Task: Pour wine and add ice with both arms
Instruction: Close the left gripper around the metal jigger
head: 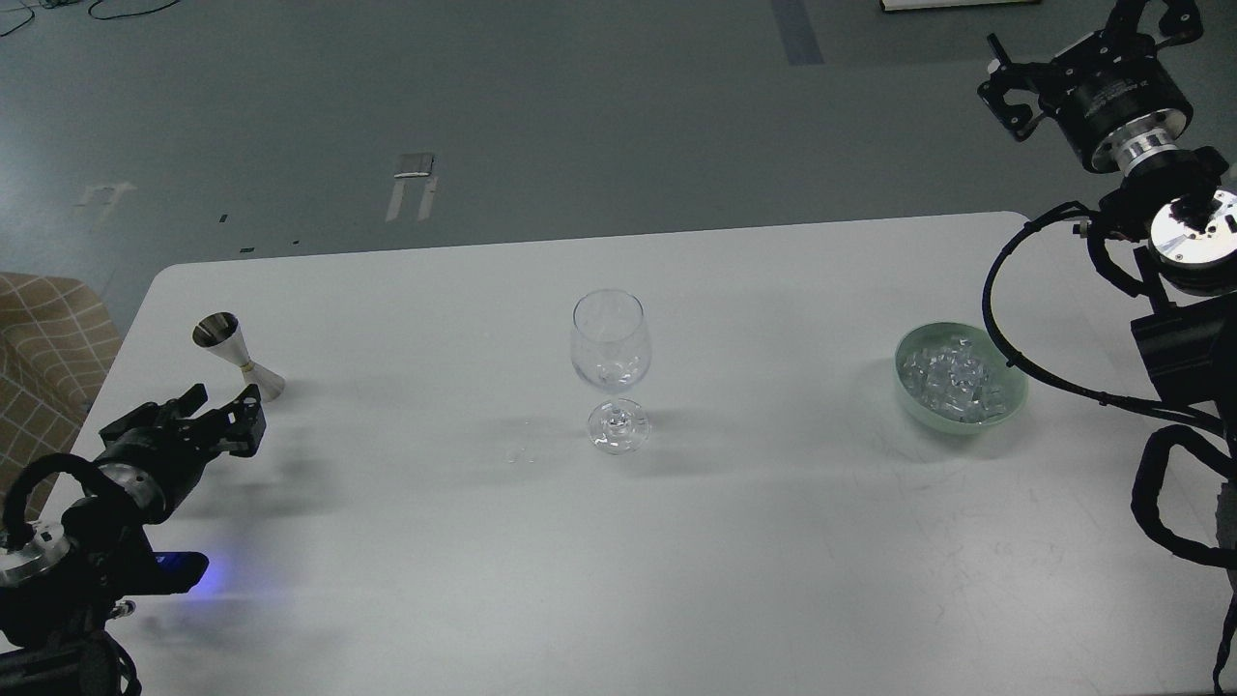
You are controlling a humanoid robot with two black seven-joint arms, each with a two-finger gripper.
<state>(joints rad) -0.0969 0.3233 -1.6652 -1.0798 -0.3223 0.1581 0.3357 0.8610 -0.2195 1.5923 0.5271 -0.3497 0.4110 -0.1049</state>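
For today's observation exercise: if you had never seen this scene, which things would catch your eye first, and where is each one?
A clear stemmed wine glass stands upright alone at the middle of the white table. To its right sits a pale green bowl heaped with glinting ice. At the far left a steel jigger stands just beyond the left end effector, while the right end effector is raised past the table's far right corner.

The scene is lit evenly and coolly from overhead, and the white table (773, 541) is rendered bright but not blown out. Soft, diffuse shadows are cast beside the wine glass (610, 367) and under the green bowl (960, 373). A blue glow is thrown on the tabletop near the left arm (106, 503) (lower left corner). Small glints are seen on the ice (952, 377). Focus is held fairly sharp throughout; the floor (580, 116) appears dimmer.
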